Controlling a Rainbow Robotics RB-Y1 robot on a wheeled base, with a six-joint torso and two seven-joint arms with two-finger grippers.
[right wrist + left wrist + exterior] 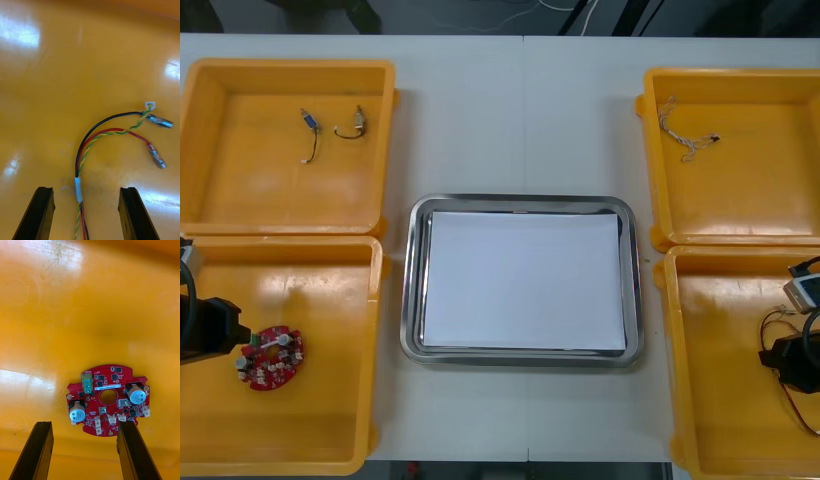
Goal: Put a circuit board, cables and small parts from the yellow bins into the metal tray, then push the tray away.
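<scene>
Hovering over the near left yellow bin [330, 440], the left gripper [84, 425] stands wide open, gripping nothing; we note the round red circuit board [108, 399] lying flat on the bin floor, between its jaws and a little beyond them, two silver-topped cylinders [77, 414] facing up. Also wide, the right gripper [86, 189] hangs over the near right yellow bin [720, 400], straddling a red, yellow and black cable [112, 132] bound by a white sleeve [78, 189]. We see the metal tray [412, 280], white inside, between the bins.

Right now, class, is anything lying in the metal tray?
No: the metal tray shows a bare white inside, and the circuit board lies in a yellow bin.
</scene>
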